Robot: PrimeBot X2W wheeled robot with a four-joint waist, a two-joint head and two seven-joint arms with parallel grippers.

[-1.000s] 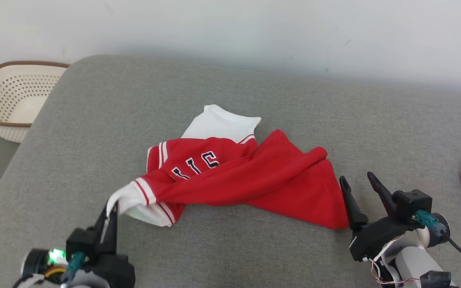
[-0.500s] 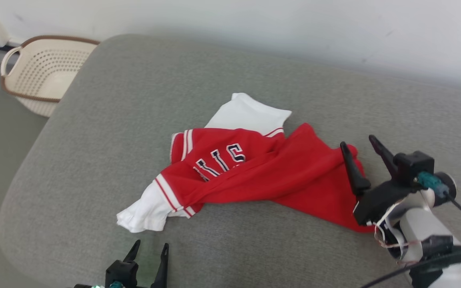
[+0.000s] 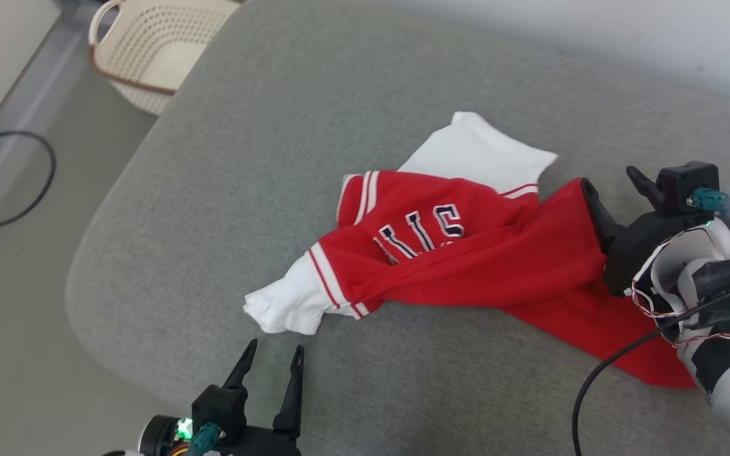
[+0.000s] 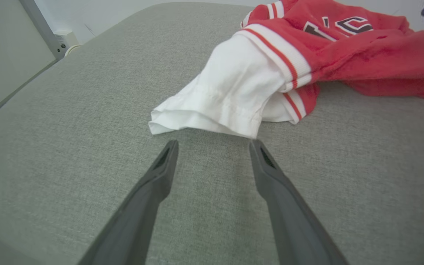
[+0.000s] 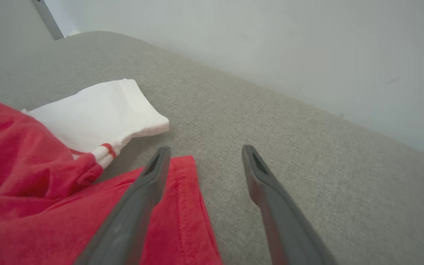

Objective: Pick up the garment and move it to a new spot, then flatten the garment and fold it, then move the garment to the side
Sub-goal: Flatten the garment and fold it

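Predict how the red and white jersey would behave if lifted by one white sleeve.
Probably floppy: the jersey lies in soft bunched folds, so it would drape and trail. Likely light, as its white sleeve is thin hemmed cloth. It should drag rather than slide on the textured cushion.

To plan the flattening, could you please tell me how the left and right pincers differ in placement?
The left pincer points at the white sleeve cuff, the right pincer at the red hem. The left pincer sits short of the cloth; the right pincer overlaps it. Both are open, holding nothing.
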